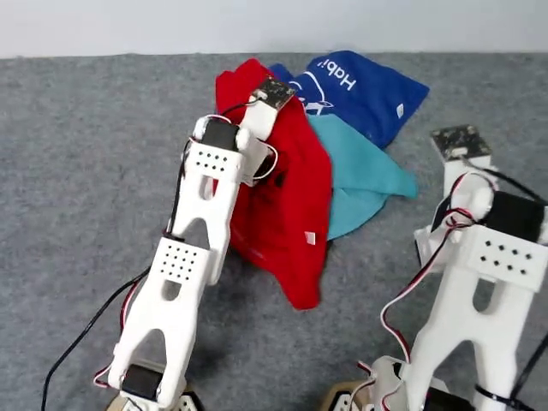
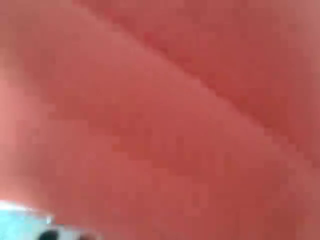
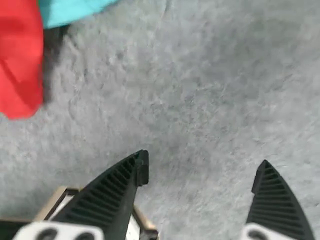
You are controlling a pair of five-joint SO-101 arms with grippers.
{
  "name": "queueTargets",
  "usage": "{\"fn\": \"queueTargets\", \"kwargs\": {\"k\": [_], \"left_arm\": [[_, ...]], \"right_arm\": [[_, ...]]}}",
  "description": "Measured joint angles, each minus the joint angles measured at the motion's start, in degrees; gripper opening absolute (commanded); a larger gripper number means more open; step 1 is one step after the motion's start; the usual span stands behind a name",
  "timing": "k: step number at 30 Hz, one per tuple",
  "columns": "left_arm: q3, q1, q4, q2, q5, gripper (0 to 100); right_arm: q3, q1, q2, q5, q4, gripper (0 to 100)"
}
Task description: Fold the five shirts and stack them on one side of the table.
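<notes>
A red shirt point(image 1: 291, 205) lies crumpled at the table's middle, partly over a teal shirt point(image 1: 364, 175). A blue shirt point(image 1: 360, 90) with white print lies behind them. My left arm point(image 1: 214, 163) leans over the red shirt, its gripper end down in the cloth and hidden. Red fabric point(image 2: 160, 110) is right against the lens in the left wrist view, with a sliver of teal point(image 2: 15, 222) at one corner. My right gripper point(image 3: 202, 165) hangs open over bare grey carpet, nothing between its fingers. The red shirt's corner point(image 3: 20, 60) and the teal shirt's edge point(image 3: 70, 10) lie beyond it.
The table is covered in grey carpet point(image 1: 86, 171), bare on the left and in the front. My right arm point(image 1: 488, 248) stands at the right, apart from the shirts. Wooden arm bases point(image 1: 351, 396) sit at the front edge.
</notes>
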State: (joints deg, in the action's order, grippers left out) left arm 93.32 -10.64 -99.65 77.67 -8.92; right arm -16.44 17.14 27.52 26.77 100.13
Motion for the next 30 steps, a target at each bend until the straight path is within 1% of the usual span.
{"fn": "queueTargets", "kwargs": {"k": [3, 7, 12, 19, 30], "left_arm": [[-0.2, 3.9, 0.0, -4.6, 0.0, 1], [-0.2, 10.4, 0.0, -13.9, 0.0, 1], [-0.2, 19.0, 0.0, -25.3, 0.0, 1], [-0.2, 34.2, 0.0, -35.5, 0.0, 1], [-0.2, 59.1, 0.0, -43.7, 0.0, 1]], "right_arm": [[-4.3, 0.0, 0.0, 0.0, -2.0, 33.6], [-9.1, 0.0, 0.0, 0.0, -5.2, 33.6], [-10.1, 0.0, 0.0, 0.0, -6.4, 33.6], [-10.3, 0.0, 0.0, 0.0, -6.6, 33.6], [-10.5, 0.0, 0.0, 0.0, -6.6, 33.6]]}}
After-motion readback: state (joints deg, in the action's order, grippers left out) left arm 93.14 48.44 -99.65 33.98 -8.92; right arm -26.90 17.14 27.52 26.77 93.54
